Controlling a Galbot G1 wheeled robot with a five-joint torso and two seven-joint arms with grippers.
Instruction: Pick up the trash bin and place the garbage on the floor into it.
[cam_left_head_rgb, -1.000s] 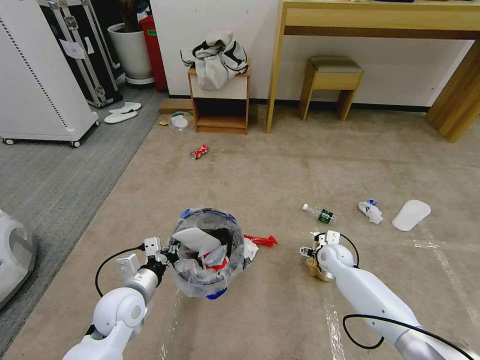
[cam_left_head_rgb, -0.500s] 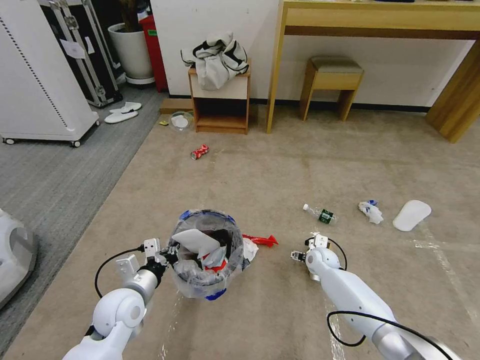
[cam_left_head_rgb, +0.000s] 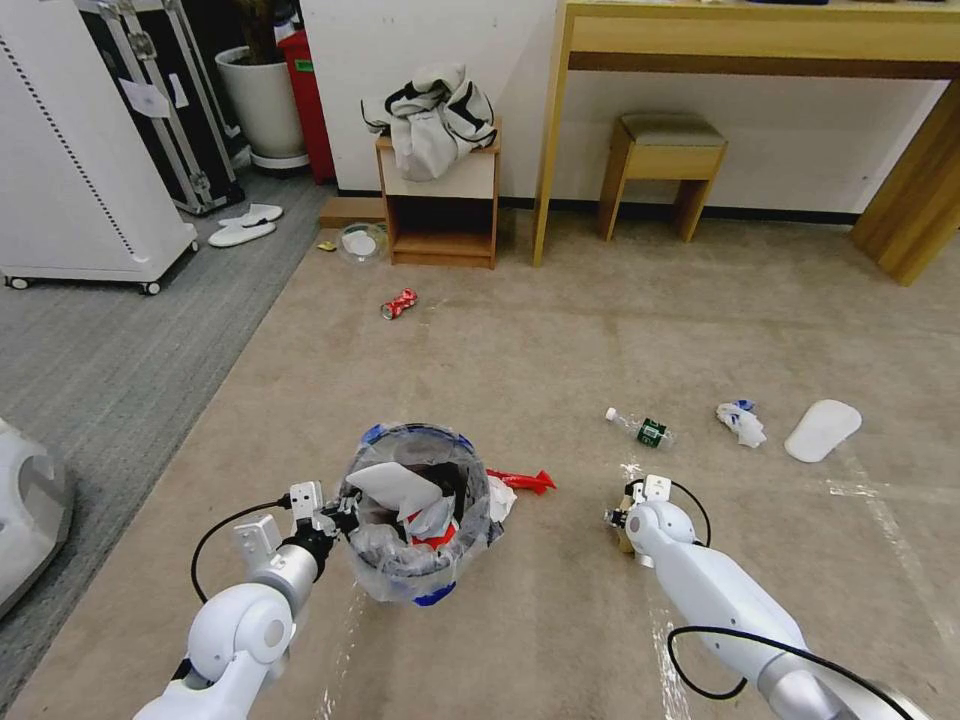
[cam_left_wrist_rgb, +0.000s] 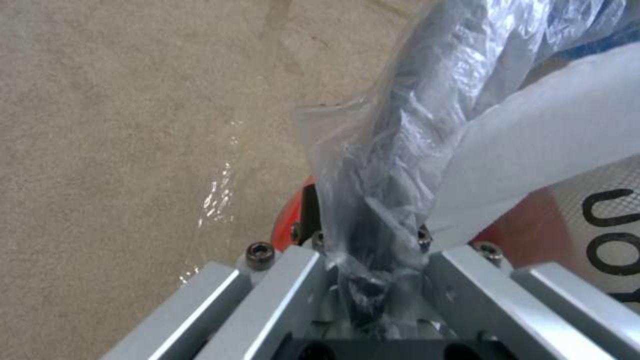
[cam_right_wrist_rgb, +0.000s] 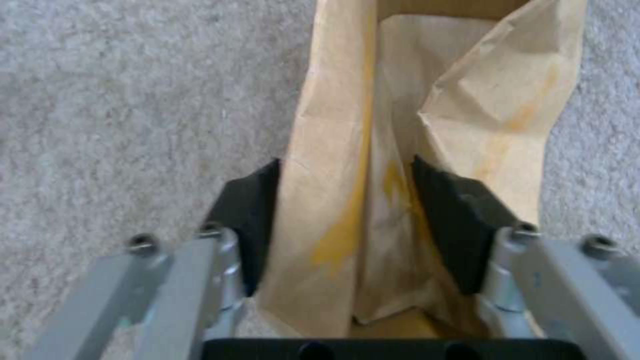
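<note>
The right end effector (cam_right_wrist_rgb: 347, 220), closing around the crumpled brown paper carton (cam_right_wrist_rgb: 407, 120), sits right of the blue-and-red plastic-lined trash bin (cam_left_head_rgb: 418, 512), whose rim the left end effector (cam_left_head_rgb: 335, 512) grips.

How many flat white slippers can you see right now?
3: one flat white slipper lies on the beige carpet at far right; a pair lies on the grey ribbed carpet, far left. Others may be hidden.

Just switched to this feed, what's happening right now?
The left gripper holds the trash bin by its bag-lined rim, above the carpet. The bin already contains white paper and red wrappers. The right gripper is down at the floor, jaws closing around a crumpled brown carton. A crushed can, a bottle, a tissue wad, a red wrapper and a white slipper lie on the carpet.
</note>
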